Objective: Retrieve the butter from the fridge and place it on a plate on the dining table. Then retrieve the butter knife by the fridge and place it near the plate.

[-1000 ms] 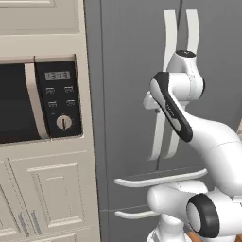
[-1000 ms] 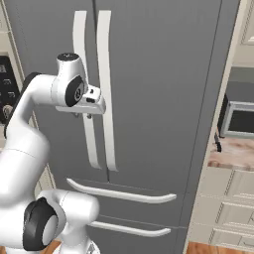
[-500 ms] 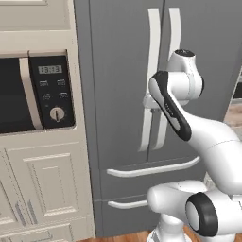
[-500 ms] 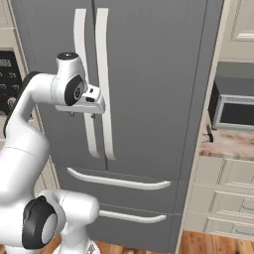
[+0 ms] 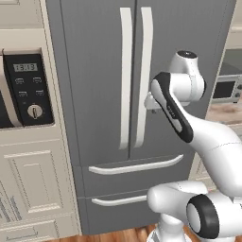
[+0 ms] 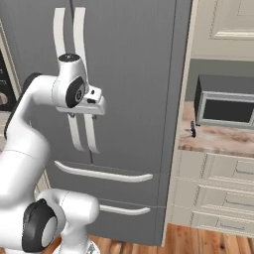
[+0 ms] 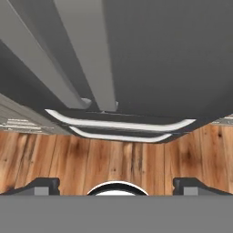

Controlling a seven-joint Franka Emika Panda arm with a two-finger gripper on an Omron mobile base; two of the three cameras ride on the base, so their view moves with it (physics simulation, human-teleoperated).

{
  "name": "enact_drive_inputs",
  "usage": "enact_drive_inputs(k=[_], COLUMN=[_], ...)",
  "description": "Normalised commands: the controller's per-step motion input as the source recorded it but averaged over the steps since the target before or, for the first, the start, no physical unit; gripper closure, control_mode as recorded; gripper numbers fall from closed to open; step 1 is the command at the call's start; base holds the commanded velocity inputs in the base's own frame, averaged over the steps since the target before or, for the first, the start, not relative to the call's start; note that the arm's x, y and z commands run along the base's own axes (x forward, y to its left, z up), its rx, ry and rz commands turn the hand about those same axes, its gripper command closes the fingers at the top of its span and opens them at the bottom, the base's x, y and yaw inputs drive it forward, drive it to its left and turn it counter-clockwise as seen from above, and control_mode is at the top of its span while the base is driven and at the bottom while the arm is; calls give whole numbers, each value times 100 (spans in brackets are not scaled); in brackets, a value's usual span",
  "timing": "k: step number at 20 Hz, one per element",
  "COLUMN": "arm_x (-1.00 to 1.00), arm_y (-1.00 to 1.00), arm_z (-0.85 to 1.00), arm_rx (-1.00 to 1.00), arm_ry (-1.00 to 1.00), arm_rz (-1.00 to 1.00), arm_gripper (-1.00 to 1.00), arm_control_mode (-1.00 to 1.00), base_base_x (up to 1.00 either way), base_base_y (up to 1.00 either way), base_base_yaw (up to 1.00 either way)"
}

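Fingers [image 7: 43,184] spread wide, holding nothing; fridge [image 7: 173,59] handles [image 7: 91,63] lie ahead: center one handle between them before closing.

The fridge [image 5: 94,94] was dark grey, its handles [image 5: 125,80] pale. At nine o'clock, cream cabinets [image 5: 33,189] and a black oven panel [image 5: 28,90]. Brown-and-cream marbled counter [image 6: 218,136] at three o'clock; warm wood floor [image 7: 113,159].

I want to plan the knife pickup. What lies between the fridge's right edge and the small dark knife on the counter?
In the right base view, a cream cabinet panel borders the fridge; then bare marbled counter runs to the butter knife.
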Motion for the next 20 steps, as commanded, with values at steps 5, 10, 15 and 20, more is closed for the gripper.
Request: enact_drive_inputs(k=[5,10,15,20], arm_x=[1,56,62,22], arm_y=[0,14,9,3], arm_z=[0,-2,0,1], arm_rx=[0,0,-1,0], arm_ry=[0,-18,-30,-18], arm_rz=[0,0,0,0], arm_gripper=[-100,-100,-100,-100], arm_control_mode=[-100,-100,-100,-100], base_base_x=[0,0,0,0], base_base_y=[0,0,0,0], base_base_yaw=[0,0,0,0])
